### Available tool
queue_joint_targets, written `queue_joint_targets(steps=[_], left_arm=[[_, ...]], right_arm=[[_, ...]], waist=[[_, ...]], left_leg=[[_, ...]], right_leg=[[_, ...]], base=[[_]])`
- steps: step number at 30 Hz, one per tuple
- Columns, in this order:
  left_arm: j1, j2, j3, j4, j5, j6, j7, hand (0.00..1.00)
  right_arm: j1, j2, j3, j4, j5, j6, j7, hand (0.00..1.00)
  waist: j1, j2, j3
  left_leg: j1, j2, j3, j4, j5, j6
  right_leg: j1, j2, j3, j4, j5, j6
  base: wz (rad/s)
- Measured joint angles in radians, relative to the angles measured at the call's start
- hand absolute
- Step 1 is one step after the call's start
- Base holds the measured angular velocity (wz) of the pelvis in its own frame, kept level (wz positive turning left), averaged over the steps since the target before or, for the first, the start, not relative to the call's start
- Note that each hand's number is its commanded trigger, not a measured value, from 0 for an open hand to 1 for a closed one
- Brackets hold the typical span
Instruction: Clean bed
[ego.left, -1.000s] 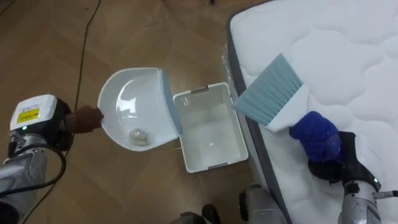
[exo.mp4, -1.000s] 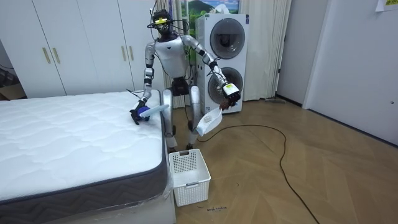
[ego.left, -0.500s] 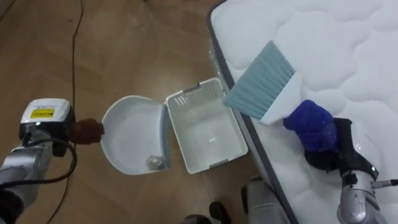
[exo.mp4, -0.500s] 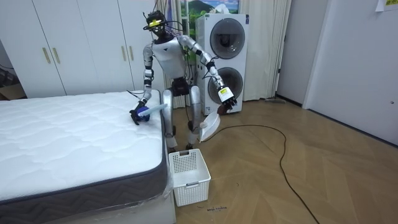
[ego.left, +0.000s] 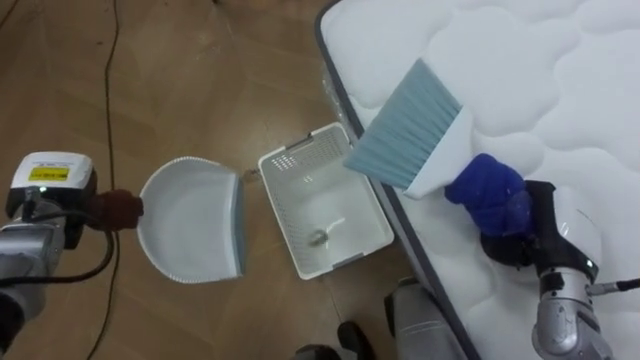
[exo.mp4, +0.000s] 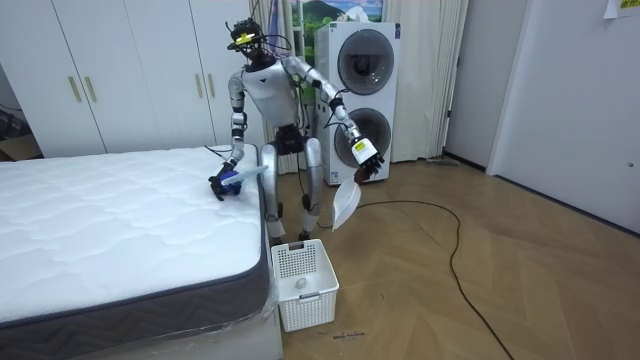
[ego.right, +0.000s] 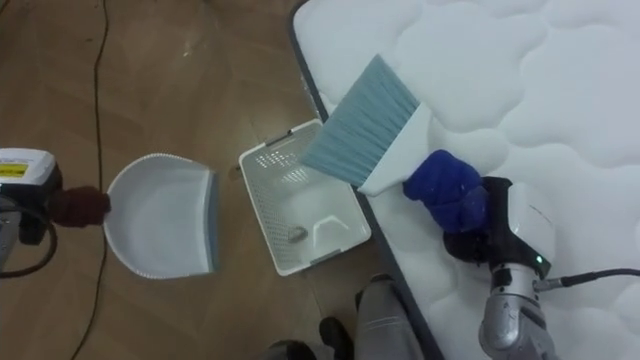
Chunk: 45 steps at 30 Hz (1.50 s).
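Rightward, white quilted bed (ego.left: 560, 90) lies under right robot hand (ego.left: 490, 195), gripping a grey-bristled white brush (ego.left: 405, 125); left robot hand (ego.left: 115, 208), farther off, grips a white plastic dustpan (ego.left: 190, 225).

the brush (ego.left: 415, 140) handle is buried inside the blue-gloved right hand (ego.left: 488, 192), a closed fist, so none of the handle can be read. the bristles cover part of the basket's right rim. a small pale thing (ego.left: 320, 237) on the basket floor is too small to name. the dustpan (ego.left: 190, 215) handle, at the pan's 9 o'clock, is hidden inside the dark red left hand (ego.left: 118, 207), which is itself half covered by the robot's own wrist. the mattress (ego.left: 560, 90) is cut off by the top and right edges of the eye views, and by the left and bottom edges of the room view, where the dustpan hangs edge-on and its inside cannot be seen.
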Motion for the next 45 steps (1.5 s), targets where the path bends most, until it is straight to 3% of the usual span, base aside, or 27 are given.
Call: queue_joint_targets(steps=[6,8,14,17,21,24,27,30,32,33,35,36,38,39,41,43,45], left_arm=[[-0.038,0.010,0.002,0.006,0.001,0.005,0.000,1.00],[-0.059,0.021,0.013,0.006,0.002,0.005,0.001,1.00],[-0.142,0.069,0.014,0.018,-0.001,0.005,0.035,1.00],[-0.164,0.073,0.013,0.019,-0.021,0.005,0.084,1.00],[-0.165,0.070,0.013,0.012,-0.112,0.002,0.155,1.00],[-0.158,0.064,0.013,-0.003,-0.164,-0.007,0.184,1.00],[-0.150,0.062,0.036,-0.030,-0.197,-0.039,0.188,1.00],[-0.110,0.051,0.074,-0.092,-0.203,-0.068,0.209,1.00],[-0.018,0.051,0.139,-0.174,-0.209,-0.104,0.230,1.00],[0.007,0.051,0.159,-0.194,-0.213,-0.113,0.238,1.00],[0.110,0.043,0.241,-0.268,-0.237,-0.141,0.265,1.00],[0.139,0.037,0.269,-0.288,-0.242,-0.146,0.269,1.00],[0.238,0.009,0.346,-0.364,-0.267,-0.162,0.295,1.00],[0.261,0.003,0.357,-0.387,-0.276,-0.164,0.299,1.00],[0.323,-0.071,0.390,-0.461,-0.300,-0.167,0.308,1.00],[0.381,-0.125,0.404,-0.509,-0.302,-0.176,0.308,1.00],[0.446,-0.155,0.404,-0.560,-0.318,-0.177,0.305,1.00]], right_arm=[[0.000,-0.003,0.005,-0.001,0.006,0.005,-0.003,0.00],[0.005,-0.011,0.004,-0.009,0.004,0.005,-0.012,0.00],[0.023,-0.029,0.004,-0.026,0.003,0.004,-0.038,0.00],[0.027,-0.042,0.009,-0.029,0.006,0.004,-0.039,0.00],[0.023,-0.043,0.020,-0.018,0.028,0.003,-0.040,0.00],[0.020,-0.045,0.019,-0.005,0.056,-0.008,-0.038,0.00],[0.017,-0.043,0.021,0.011,0.096,-0.020,-0.023,0.00],[0.017,-0.038,0.021,0.051,0.101,-0.039,0.006,0.00],[0.020,-0.035,0.030,0.081,0.106,-0.045,0.030,0.00],[0.025,-0.034,0.032,0.083,0.115,-0.046,0.035,0.00],[0.031,-0.014,0.030,0.116,0.126,-0.046,0.040,0.00],[0.032,-0.005,0.028,0.124,0.126,-0.046,0.040,0.00],[0.060,0.021,0.018,0.141,0.125,-0.037,0.041,0.00],[0.072,0.021,0.017,0.141,0.126,-0.037,0.043,0.00],[0.128,0.027,-0.010,0.143,0.167,-0.023,0.046,0.00],[0.164,0.040,-0.033,0.145,0.197,-0.014,0.048,0.00],[0.191,0.052,-0.041,0.135,0.231,-0.013,0.050,0.00]], waist=[[0.008,0.005,0.0020],[0.012,0.015,0.0055],[0.016,0.051,0.0042],[0.022,0.057,0.0060],[0.021,0.057,0.0070],[0.029,0.048,0.0143],[0.032,0.028,0.0242],[0.049,0.005,0.0168],[0.077,-0.014,0.0054],[0.088,-0.018,0.0029],[0.118,-0.035,-0.0103],[0.120,-0.038,-0.0119],[0.127,-0.056,-0.0296],[0.128,-0.060,-0.0338],[0.142,-0.071,-0.0419],[0.145,-0.085,-0.0510],[0.141,-0.104,-0.0575]], left_leg=[[-0.002,0.002,0.000,0.006,-0.002,0.000],[-0.002,0.003,0.002,0.006,-0.002,0.000],[0.004,0.018,0.026,0.000,-0.004,0.001],[0.028,0.018,0.036,-0.011,-0.005,0.002],[0.053,0.019,0.043,-0.018,-0.005,0.002],[0.075,0.020,0.060,-0.020,-0.008,0.003],[0.096,0.022,0.063,-0.012,-0.014,0.001],[0.113,0.039,0.063,0.009,-0.032,-0.003],[0.145,0.055,0.058,0.006,-0.045,-0.015],[0.155,0.056,0.051,0.002,-0.047,-0.018],[0.198,0.052,0.014,-0.031,-0.050,-0.022],[0.213,0.052,0.004,-0.039,-0.051,-0.023],[0.273,0.051,0.001,-0.087,-0.052,-0.026],[0.288,0.051,-0.001,-0.098,-0.052,-0.026],[0.363,0.053,-0.005,-0.148,-0.048,-0.030],[0.418,0.053,-0.005,-0.183,-0.048,-0.030],[0.464,0.052,-0.005,-0.216,-0.048,-0.030]], right_leg=[[0.000,0.005,0.000,-0.006,-0.003,-0.002],[0.000,0.009,0.000,-0.008,-0.003,-0.001],[0.008,0.008,-0.009,-0.019,-0.002,-0.002],[0.024,0.007,0.000,-0.019,-0.002,-0.002],[0.043,0.008,0.004,-0.018,-0.003,-0.003],[0.054,0.009,0.018,-0.013,-0.006,-0.003],[0.074,0.015,0.030,-0.010,-0.009,-0.001],[0.089,0.044,0.038,-0.019,-0.009,-0.001],[0.118,0.086,0.071,-0.053,0.003,-0.003],[0.127,0.094,0.081,-0.061,0.007,-0.004],[0.170,0.123,0.114,-0.104,0.027,-0.008],[0.185,0.130,0.121,-0.116,0.030,-0.007],[0.229,0.145,0.139,-0.156,0.036,-0.007],[0.246,0.146,0.138,-0.167,0.038,-0.007],[0.317,0.157,0.137,-0.219,0.045,-0.003],[0.366,0.166,0.149,-0.250,0.047,0.000],[0.402,0.177,0.160,-0.275,0.050,0.003]], base=[[0.00],[0.00],[0.01],[-0.09],[-0.04],[-0.10],[-0.09],[-0.22],[-0.64],[-0.77],[-0.76],[-0.63],[-0.44],[-0.27],[-0.18],[-0.28],[-0.36]])
